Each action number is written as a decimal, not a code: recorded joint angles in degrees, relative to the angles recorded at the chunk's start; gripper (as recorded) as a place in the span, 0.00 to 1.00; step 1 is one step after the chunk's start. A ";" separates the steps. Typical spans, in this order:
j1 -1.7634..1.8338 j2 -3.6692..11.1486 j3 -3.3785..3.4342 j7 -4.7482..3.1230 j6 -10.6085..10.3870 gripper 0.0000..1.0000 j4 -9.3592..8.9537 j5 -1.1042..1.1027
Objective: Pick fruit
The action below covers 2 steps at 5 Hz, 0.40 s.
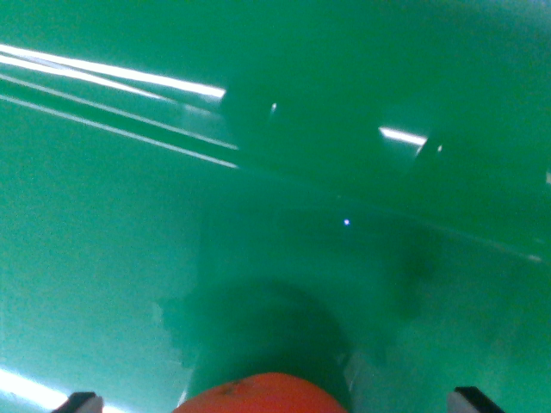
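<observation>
Wrist camera close above a glossy green surface (pixel 103 258), orange fruit (pixel 263 394) at the bottom edge between two dark fingertips (pixel 82 401) — contact hidden, grip cannot be told

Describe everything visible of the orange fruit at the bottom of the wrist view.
Only the top of the orange fruit shows, a rounded dome cut off by the bottom edge of the wrist view. Its skin looks smooth and orange-red, with a small dark mark near its upper left. It lies between the two dark fingers, whose tips peek in at the bottom corners, with a clear gap on each side. Behind it is a glossy green surface with a dark shadow around the fruit. Whether anything touches it cannot be seen.
</observation>
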 joint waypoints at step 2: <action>-0.05 0.35 -0.01 -0.54 -1.11 0.00 -0.99 0.18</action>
